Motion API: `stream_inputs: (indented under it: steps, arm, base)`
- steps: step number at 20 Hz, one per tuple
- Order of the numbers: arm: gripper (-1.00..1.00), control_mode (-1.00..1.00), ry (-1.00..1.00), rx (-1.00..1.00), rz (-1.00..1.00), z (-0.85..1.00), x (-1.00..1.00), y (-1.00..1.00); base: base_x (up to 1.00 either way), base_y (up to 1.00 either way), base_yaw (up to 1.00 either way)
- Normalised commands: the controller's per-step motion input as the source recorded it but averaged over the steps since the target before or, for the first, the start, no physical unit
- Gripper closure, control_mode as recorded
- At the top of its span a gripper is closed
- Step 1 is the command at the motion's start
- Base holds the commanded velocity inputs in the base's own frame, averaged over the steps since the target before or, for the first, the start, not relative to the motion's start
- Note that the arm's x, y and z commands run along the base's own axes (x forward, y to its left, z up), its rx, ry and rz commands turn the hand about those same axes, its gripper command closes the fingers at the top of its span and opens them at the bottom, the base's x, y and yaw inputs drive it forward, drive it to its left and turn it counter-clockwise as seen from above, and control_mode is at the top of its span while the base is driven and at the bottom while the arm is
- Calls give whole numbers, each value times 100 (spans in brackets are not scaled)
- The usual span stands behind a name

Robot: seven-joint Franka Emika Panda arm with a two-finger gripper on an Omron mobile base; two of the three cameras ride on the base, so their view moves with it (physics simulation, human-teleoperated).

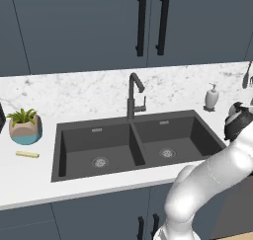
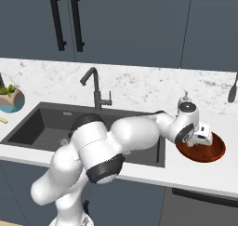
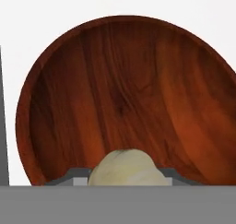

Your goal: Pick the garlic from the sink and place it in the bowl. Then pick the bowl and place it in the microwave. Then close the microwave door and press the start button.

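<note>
The garlic point(image 3: 126, 168) sits at the bottom of the hand view, a pale cream bulb wedged between the two dark finger tips, so the gripper point(image 3: 125, 174) is closed on it and carrying it. Behind the bulb the whole inside of the bowl point(image 3: 124, 94) spreads out – glossy reddish-brown wood grain, nothing lying in it. The hand looks straight down into it, which puts the garlic above the bowl's floor and not yet on it; how far above cannot be judged.

That placing makes sense for the step in hand: the bulb is out of the sink and poised over the bowl's middle part, so that on release it should fall inside the rim rather than roll off onto the counter.

In the right base view the arm reaches across to the right and the gripper point(image 2: 203, 137) hangs over the bowl point(image 2: 214, 151), which rests on the white counter point(image 2: 195, 174) to the right of the sink point(image 2: 42, 122), below a small soap dispenser point(image 2: 185, 98). From the left base view both basins of the sink point(image 1: 113, 145) show only their round drains – no garlic, no other item. The dark faucet point(image 1: 132, 98) stands behind the divider between them.

Further left on the counter are a teal plant pot point(image 1: 24, 128) and, just in front of it, a flat yellow stick point(image 1: 27, 154), both well apart from the work.

By my reading, the first placing is nearly done; the bowl's move to the microwave, the door and the start button all remain.
</note>
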Motion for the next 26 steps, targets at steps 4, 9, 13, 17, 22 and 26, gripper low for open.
stream_inputs:
  steps: [4, 9, 13, 17, 22, 26]
  arm:
    - [100, -100, 2, 0, 0, -37, 17, -2]
    - [100, -100, 2, 0, 0, -39, 15, -5]
    - [-100, -100, 1, 0, 0, -31, 9, -3]
    - [-100, -100, 0, 0, 0, 5, 0, 0]
    - [-100, -100, -1, 0, 0, 28, 0, 2]
    - [-100, -100, -7, -4, 0, 17, -7, 34]
  base:
    - [0, 0, 0]
    - [0, 0, 0]
    - [0, 0, 0]
    - [0, 0, 0]
    - [0, 0, 0]
    - [0, 0, 0]
